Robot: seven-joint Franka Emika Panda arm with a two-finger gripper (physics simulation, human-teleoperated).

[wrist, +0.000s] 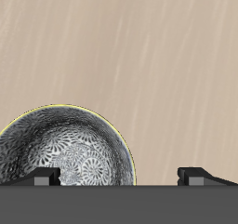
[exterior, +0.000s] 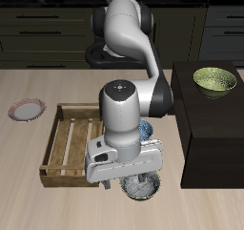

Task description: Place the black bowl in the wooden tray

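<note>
We take the bowl (exterior: 143, 185) for a light, stiff, glazed piece, likely slick, so the thin rim is where we would pinch, one finger inside and one outside. It sits on the tabletop (exterior: 38, 207) near the front edge, just beside the tray (exterior: 67, 143) and outside it. The claw (exterior: 141, 179) hangs right over the bowl with its fingers (wrist: 42, 177) apart, holding nothing. A blue-patterned bowl (exterior: 146, 129) shows behind the arm.
</note>
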